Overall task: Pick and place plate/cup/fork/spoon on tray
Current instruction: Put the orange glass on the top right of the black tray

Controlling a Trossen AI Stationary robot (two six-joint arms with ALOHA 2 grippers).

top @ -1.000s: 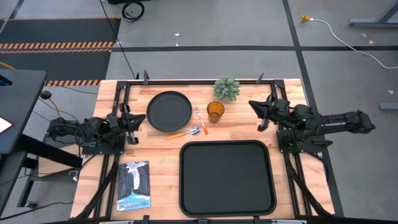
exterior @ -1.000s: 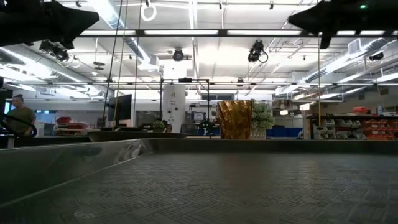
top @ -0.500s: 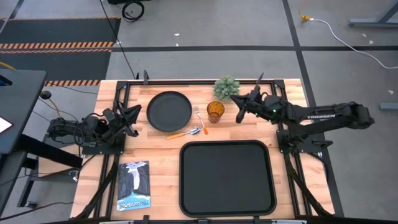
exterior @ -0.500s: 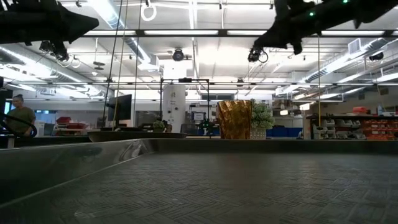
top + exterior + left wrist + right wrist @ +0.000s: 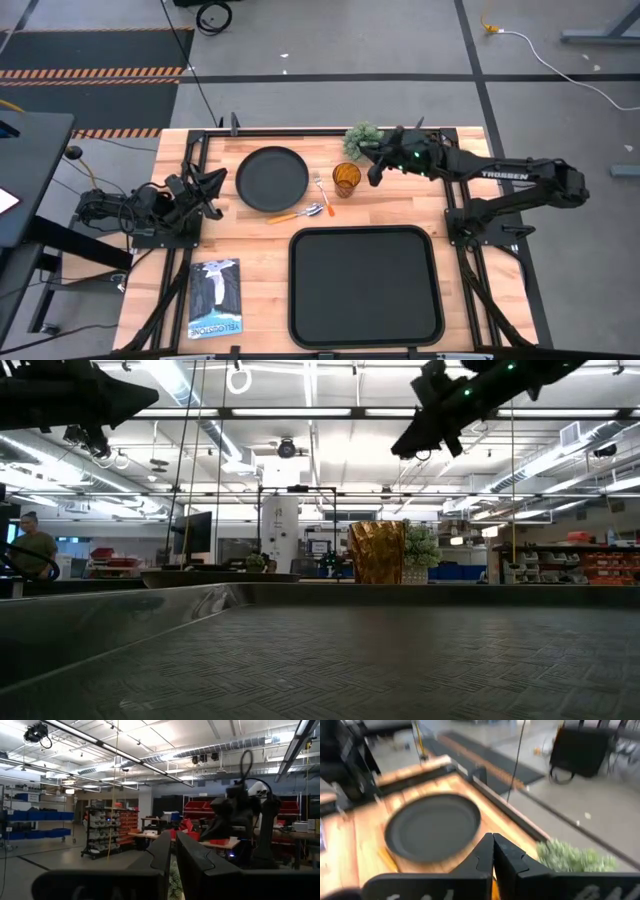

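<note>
The round black plate (image 5: 272, 179) lies flat on the table's far left part. The amber cup (image 5: 346, 179) stands upright right of it, also in the low view (image 5: 377, 552). The fork (image 5: 321, 190) lies between plate and cup, the spoon (image 5: 300, 213) between plate and tray. The black tray (image 5: 365, 285) lies at the near middle. My right gripper (image 5: 372, 172) is shut and empty, raised above the table just right of the cup. My left gripper (image 5: 214, 181) is slightly open, left of the plate, touching nothing.
A small green plant (image 5: 362, 139) stands at the far edge behind the cup. A booklet (image 5: 215, 298) lies at the near left. The arms' bases and frame rails stand along the left and right sides.
My right gripper has swung from the table's right side toward the left, to just right of the cup, staying raised and shut. My left gripper has turned a little in place near the plate. The tableware has not moved.
</note>
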